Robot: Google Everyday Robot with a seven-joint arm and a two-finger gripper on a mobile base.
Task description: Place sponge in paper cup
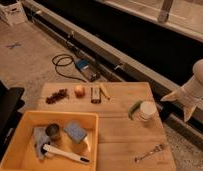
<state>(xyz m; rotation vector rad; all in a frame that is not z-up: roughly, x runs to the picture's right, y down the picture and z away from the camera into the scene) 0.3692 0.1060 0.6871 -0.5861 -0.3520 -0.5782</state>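
One long reach looked due: the gripper (176, 108), fingers spread, hung right of the cup (147, 110), the sponge (75, 131) well left of it in the bin (55, 114), wanting a square top-down pinch.

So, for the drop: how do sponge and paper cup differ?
The sponge is blue and rectangular, the paper cup white and round. The sponge lies in the yellow bin, the cup on the table. Neither is held; the open gripper hovers off the table's right.
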